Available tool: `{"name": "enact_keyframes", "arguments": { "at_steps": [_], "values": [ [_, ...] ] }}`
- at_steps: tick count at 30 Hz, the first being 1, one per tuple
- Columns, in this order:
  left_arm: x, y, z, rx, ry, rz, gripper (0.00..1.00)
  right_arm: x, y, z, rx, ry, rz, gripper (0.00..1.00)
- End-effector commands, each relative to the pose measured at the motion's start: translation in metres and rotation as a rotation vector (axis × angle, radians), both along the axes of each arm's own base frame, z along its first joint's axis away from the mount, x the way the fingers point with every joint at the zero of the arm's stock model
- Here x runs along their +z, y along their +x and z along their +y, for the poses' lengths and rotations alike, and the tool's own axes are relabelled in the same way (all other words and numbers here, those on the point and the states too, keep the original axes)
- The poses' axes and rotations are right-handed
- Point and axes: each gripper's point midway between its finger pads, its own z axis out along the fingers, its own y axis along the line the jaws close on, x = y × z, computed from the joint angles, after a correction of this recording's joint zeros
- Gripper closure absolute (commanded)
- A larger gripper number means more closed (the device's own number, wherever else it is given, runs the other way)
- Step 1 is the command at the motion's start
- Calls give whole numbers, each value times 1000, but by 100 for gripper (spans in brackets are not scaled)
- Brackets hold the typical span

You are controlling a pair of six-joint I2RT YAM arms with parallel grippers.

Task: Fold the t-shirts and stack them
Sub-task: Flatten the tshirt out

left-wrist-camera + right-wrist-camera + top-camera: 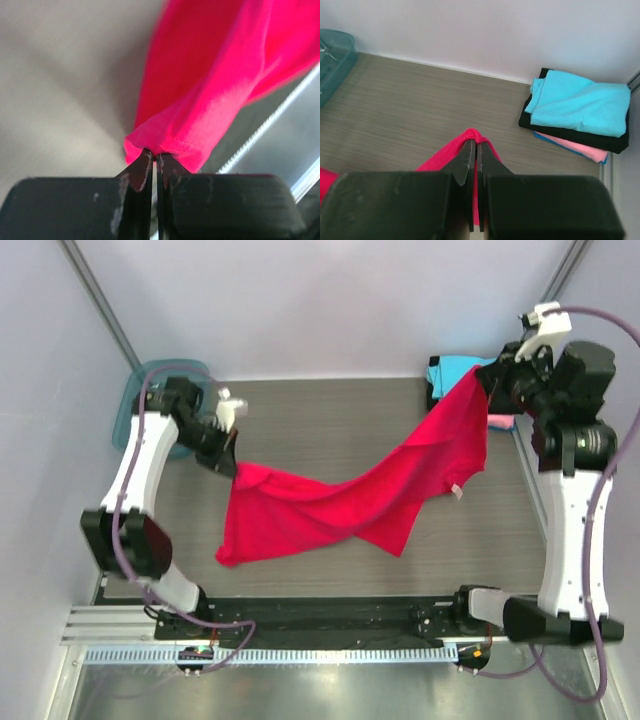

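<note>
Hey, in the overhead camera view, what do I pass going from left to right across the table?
Teal bin, left claw, red shirt, right claw. The folded stack overlaps the shirt's raised corner, so it's left out.

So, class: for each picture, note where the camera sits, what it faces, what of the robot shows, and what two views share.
Top external: above, behind the bases, looking down at the table; left arm and right arm show.
Left wrist: on the left arm, facing the red t-shirt pinched in its shut left pincer.
Right wrist: on the right arm, facing the folded stack and teal bin past its shut right pincer.
Shared: all three show the red t-shirt.
</note>
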Motion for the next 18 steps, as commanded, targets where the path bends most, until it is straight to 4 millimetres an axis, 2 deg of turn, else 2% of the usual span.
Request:
{"name": "enact_keyframes", "arguments": {
  "at_steps": [1,2,3,5,6,7,10,11,12,13,14,15,16,17,18],
  "values": [
    [35,-14,-5,188,-179,323,100,7,27,5,43,20,-4,99],
    [29,-18,-9,188,-181,360,100,4,27,6,49,22,13,99],
    [15,-46,-16,120,-146,403,100,0,27,7,54,22,25,99],
    [4,-62,-8,83,-10,321,100,-4,15,11,79,6,26,99],
    [6,-72,-4,32,66,279,100,-17,12,12,89,6,52,99],
    [17,-72,-6,27,69,271,100,-22,8,15,105,4,60,99],
    [29,-66,3,23,159,169,99,-34,-1,17,121,-1,82,99],
    [40,-60,3,11,171,103,100,-31,-3,17,120,0,74,99],
    [41,-58,4,-9,187,78,100,-26,-4,18,124,-2,61,99],
    [32,-55,10,-64,223,71,100,-25,-4,19,126,1,60,99],
    [0,-54,18,-56,283,153,100,-22,-2,20,130,11,52,99],
    [-20,-47,30,14,332,204,100,-25,3,19,127,17,57,99],
    [-34,-40,27,60,282,244,100,-28,8,18,122,22,59,99],
    [-49,-19,21,118,218,258,100,-27,13,17,114,27,43,99],
    [-47,-1,20,179,147,244,100,-34,21,16,105,39,61,99]
  ]
}}
